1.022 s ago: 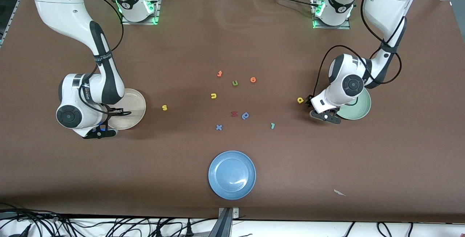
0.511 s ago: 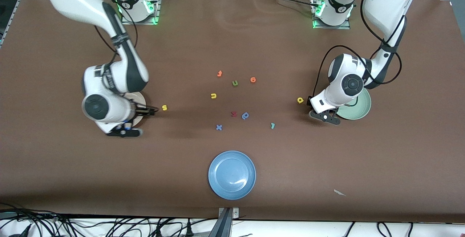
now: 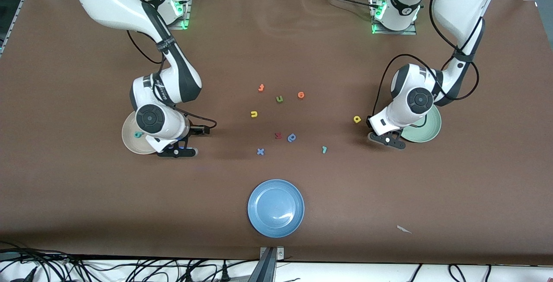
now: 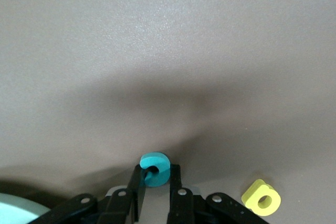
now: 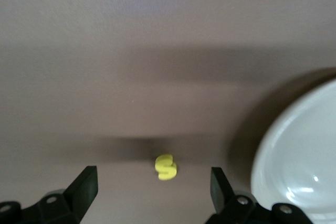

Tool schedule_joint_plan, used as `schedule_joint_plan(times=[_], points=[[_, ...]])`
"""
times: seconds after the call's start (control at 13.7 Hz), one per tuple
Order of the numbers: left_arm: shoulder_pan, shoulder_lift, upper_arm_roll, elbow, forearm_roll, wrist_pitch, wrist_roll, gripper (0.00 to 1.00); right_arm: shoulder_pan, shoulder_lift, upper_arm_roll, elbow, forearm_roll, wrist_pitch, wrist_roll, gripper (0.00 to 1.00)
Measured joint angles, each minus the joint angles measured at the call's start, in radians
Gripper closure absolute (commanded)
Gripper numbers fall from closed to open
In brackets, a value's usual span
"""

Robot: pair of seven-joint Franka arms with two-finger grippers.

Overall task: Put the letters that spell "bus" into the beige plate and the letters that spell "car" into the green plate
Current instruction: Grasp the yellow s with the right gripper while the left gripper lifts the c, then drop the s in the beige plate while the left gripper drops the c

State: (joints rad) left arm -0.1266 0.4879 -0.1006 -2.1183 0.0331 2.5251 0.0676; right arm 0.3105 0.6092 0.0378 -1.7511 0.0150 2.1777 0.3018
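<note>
Swinging off the beige plate [image 3: 129, 137], the right gripper [image 5: 155, 190] now hangs wide open over the yellow s [image 5: 166, 167], while the left gripper [image 4: 156, 192] pinches the teal c [image 4: 155, 169] by the green plate [image 3: 430, 131], where so thin a hold might slip.

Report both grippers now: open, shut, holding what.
Left gripper: shut on the teal c, low beside the green plate.
Right gripper: open, empty, over the yellow s beside the beige plate.

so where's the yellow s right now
The yellow s lies on the table beside the beige plate, toward the right arm's end. The right wrist view shows it below the open right gripper, between the fingers.
</note>
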Motion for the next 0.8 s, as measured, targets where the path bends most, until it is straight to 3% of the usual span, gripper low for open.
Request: schedule_joint_plan(times=[0.22, 0.44, 0.8], points=[[0.000, -0.001, 0.000, 0.003, 0.000, 0.006, 0.000, 1.00, -0.004, 0.015, 0.000, -0.051, 0.000, 0.044, -0.025, 0.10], [0.001, -0.036, 0.005, 0.019, 0.000, -0.031, 0.000, 1.00, -0.004, 0.017, 0.001, -0.072, 0.000, 0.045, -0.031, 0.29], [0.050, -0.189, 0.011, 0.026, 0.002, -0.228, 0.040, 1.00, -0.004, 0.017, 0.001, -0.081, 0.000, 0.045, -0.042, 0.56]])
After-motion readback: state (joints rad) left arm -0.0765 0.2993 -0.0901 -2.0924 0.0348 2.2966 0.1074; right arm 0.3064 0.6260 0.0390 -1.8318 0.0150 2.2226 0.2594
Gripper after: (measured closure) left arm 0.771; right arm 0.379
